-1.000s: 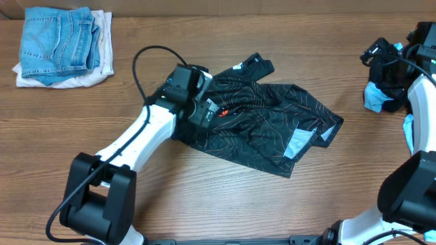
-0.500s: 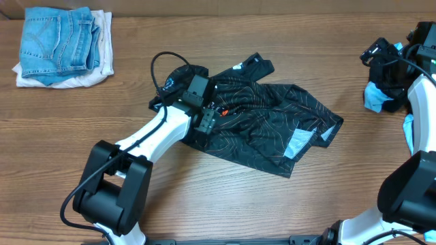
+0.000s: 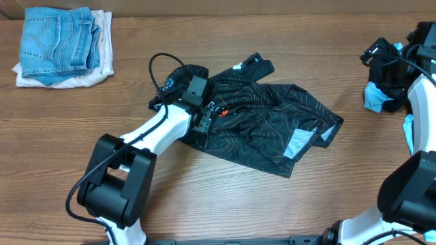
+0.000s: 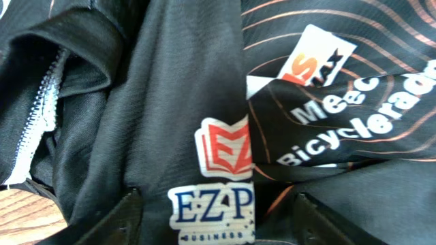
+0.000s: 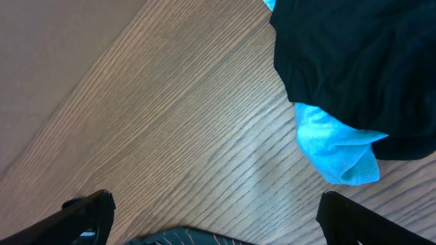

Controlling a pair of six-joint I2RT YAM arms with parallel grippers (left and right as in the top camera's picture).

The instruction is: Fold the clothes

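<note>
The black jersey (image 3: 262,126) with thin contour lines lies crumpled in the middle of the table. My left gripper (image 3: 204,120) presses down on its left part. In the left wrist view the left gripper (image 4: 218,223) has its jaws apart, with fabric carrying an "EZP" logo (image 4: 212,207) lying between them. A zipper edge (image 4: 33,129) shows at the left. My right gripper (image 3: 381,56) hangs open at the far right over bare wood (image 5: 170,116), next to a black-and-light-blue garment (image 5: 354,75), also seen from overhead (image 3: 379,96).
Folded blue jeans (image 3: 58,39) sit on a white garment (image 3: 102,41) at the back left corner. The wooden table (image 3: 218,197) runs along the front edge. The left arm's cable (image 3: 155,68) loops above the jersey.
My left gripper has come down and a little right onto the jersey, and its jaws have narrowed. The right arm has not moved.
</note>
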